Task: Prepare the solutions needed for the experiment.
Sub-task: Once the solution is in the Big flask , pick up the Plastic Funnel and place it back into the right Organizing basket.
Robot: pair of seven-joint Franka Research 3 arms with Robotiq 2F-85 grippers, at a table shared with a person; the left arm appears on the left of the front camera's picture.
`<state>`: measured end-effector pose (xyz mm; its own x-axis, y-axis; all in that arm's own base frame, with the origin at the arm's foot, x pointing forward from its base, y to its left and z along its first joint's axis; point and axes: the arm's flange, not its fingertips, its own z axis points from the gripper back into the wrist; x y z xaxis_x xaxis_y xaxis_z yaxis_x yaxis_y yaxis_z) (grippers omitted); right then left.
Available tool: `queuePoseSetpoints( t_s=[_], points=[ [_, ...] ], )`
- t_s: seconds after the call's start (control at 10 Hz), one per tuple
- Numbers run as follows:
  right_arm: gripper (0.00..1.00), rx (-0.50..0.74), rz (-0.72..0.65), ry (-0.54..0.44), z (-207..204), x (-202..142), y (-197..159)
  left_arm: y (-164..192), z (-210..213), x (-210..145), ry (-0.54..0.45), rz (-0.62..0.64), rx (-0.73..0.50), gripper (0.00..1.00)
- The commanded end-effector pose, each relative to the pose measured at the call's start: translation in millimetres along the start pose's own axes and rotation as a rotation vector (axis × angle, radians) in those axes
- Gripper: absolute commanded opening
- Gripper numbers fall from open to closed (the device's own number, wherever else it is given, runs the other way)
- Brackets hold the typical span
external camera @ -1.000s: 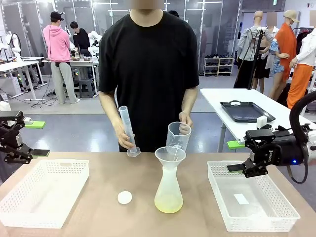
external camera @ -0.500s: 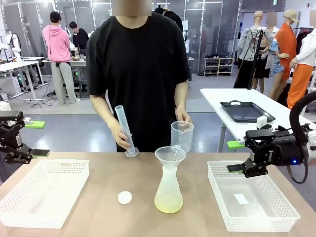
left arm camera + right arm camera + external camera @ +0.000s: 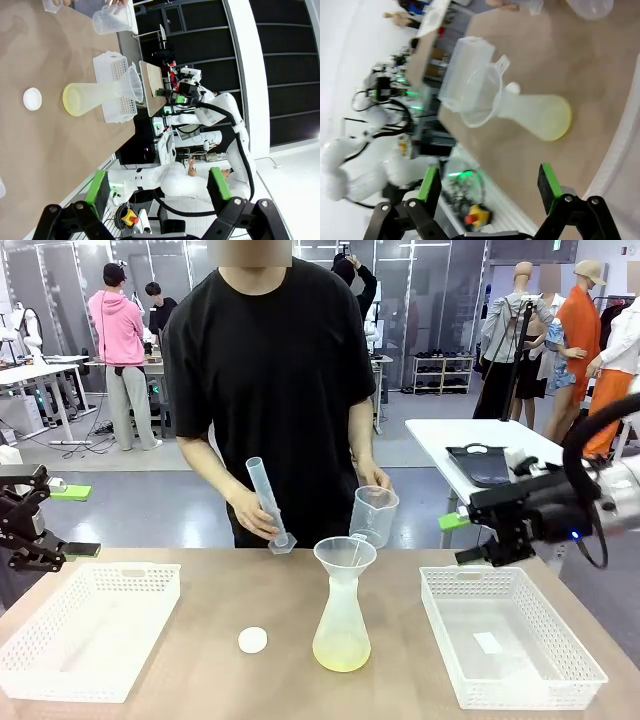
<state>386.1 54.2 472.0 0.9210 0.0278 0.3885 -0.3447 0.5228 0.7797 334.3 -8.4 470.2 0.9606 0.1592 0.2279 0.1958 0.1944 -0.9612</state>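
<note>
While the person [image 3: 270, 360] at the far side of the table [image 3: 200, 685] holds a tilted graduated cylinder [image 3: 267, 502] in one hand [image 3: 250, 512] and a clear beaker [image 3: 373, 515] in the other, the solutions [image 3: 341, 652] lie as a shallow pale yellow-green layer at the bottom of a translucent flask [image 3: 341, 615]. This flask stands upright at the middle of the table with a wide funnel [image 3: 345, 555] seated in its neck; the beaker hangs just behind and above the funnel's rim. A small white round cap [image 3: 253, 639] lies on the tabletop near the flask, on the robot's left of it. Two white baskets flank the flask: the left basket [image 3: 60, 665] and the right basket [image 3: 590, 672], which has a small white slip [image 3: 488, 642] on its floor. The left gripper [image 3: 75, 521] hovers beyond the left basket's far corner, its jaws spread wide and gripping nothing. The right gripper [image 3: 462, 539] hangs above the far edge of the right basket, jaws likewise wide apart and empty. From the left wrist camera the liquid [image 3: 72, 99] shows well ahead of the parted fingers [image 3: 97, 192], and from the right wrist camera it [image 3: 555, 122] sits beyond that gripper's own green pads [image 3: 547, 187].
</note>
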Motion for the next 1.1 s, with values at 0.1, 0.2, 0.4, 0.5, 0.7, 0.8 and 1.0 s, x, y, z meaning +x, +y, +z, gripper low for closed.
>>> queuePoseSetpoints(
  t_s=[0.1,0.2,0.4,0.5,0.7,0.8,1.0],
  points=[
    [0.98,-0.25,0.103,0.062,-25,26,45,-1,-1,1,0.002,-0.003,-0.018,1.0],
    [0.98,-0.383,0.146,0.102,-31,28,61,-1,-1,1,0.002,-0.003,-0.018,1.0],
    [0.98,-0.578,0.228,0.113,-39,26,87,-1,-1,1,0.002,-0.003,-0.018,1.0],
    [0.98,-0.647,0.267,0.102,-43,26,99,-1,-1,1,0.002,-0.003,-0.018,1.0],
    [0.98,-0.566,0.293,0.105,-40,29,90,-1,-1,1,0.002,-0.003,-0.018,1.0],
    [0.98,-0.566,0.293,0.105,-40,29,90,-1,-1,1,0.002,-0.003,-0.018,1.0],
    [0.98,-0.566,0.293,0.105,-40,29,90,-1,-1,1,0.002,-0.003,-0.018,1.0]
  ],
)
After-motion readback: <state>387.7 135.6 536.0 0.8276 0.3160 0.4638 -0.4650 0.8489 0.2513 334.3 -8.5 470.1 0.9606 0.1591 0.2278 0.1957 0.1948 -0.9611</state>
